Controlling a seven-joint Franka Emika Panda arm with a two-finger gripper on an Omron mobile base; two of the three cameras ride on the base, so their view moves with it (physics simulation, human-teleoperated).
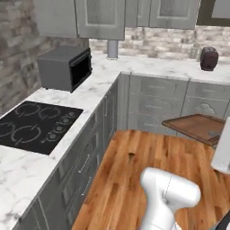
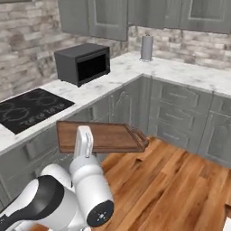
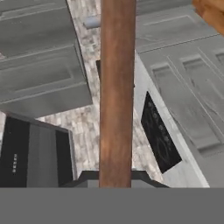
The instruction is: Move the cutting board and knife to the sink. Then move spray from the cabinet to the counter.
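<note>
cutting board (image 2: 97,136) held flat — long axis level, handle rightward

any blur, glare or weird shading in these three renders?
Left base view: flat even light, no glare; the cutting board cut by the right edge. Right base view: soft low-res edges, dark wood knot in the floor under the board's handle. Hand view: rolled sideways, cutting board seen edge-on as a soft brown band; range hood and cooktop tilted.
</note>
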